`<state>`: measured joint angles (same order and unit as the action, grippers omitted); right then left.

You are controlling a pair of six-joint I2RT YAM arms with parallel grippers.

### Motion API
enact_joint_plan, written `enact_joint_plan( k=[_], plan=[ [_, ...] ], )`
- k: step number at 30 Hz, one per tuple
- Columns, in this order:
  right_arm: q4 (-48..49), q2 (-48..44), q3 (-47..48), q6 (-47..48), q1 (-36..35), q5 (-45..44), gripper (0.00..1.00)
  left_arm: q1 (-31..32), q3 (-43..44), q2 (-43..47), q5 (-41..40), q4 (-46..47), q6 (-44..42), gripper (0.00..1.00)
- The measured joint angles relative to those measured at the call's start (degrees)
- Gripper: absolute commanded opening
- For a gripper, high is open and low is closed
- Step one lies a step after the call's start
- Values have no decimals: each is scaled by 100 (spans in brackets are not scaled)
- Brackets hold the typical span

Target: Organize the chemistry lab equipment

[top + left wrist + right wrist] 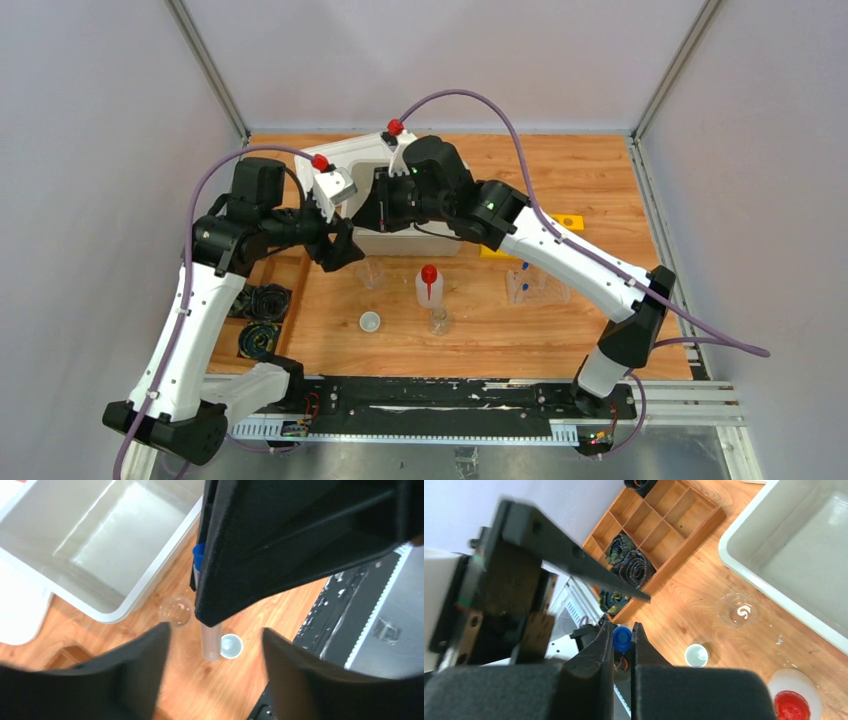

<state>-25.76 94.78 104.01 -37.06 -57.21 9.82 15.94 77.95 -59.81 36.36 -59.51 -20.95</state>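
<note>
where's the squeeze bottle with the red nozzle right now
Top view: the squeeze bottle stands mid-table, just in front of the white bin, with a clear glass beaker at its near side.

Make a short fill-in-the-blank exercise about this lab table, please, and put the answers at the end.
1. The right gripper is shut on a test tube whose cap is ___.
2. The squeeze bottle has a ___ nozzle.
3. The left gripper holds nothing; its jaws are ___.
4. The rolled-up cloths lie in a divided tray made of ___.

Missing words: blue; red; open; wood.
</note>
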Motion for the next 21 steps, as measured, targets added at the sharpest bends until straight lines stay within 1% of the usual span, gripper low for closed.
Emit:
enact_joint_plan(
  k=[1, 4, 6, 10, 12, 15, 18, 21],
  plan=[
    [-7, -4, -20, 20, 0, -35, 0, 0, 0, 11, -2, 4, -35, 99],
    [-129, -127, -219, 151, 55, -245, 0, 0, 2, 42, -55, 26, 17, 100],
    [-247, -385, -575, 295, 146, -503, 0, 0, 4, 48, -136, 26, 48, 100],
    [-671, -1427, -1659, 575, 605, -1292, 0, 0, 20, 46, -391, 26, 162, 100],
    [-970, -2131, -2275, 688, 968, -1770, 0, 0, 50, 46, -505, 28, 219, 100],
    [-1445, -2983, -2953, 739, 1486, -2422, 0, 0, 96, 46, -608, 31, 275, 100],
    [-1834, -3552, -3486, 726, 1803, -2975, 0, 0, 122, 28, -680, 28, 341, 100],
    [-2162, -3871, -3998, 621, 1980, -3407, 0, 0, 122, -15, -723, 28, 374, 100]
  ],
)
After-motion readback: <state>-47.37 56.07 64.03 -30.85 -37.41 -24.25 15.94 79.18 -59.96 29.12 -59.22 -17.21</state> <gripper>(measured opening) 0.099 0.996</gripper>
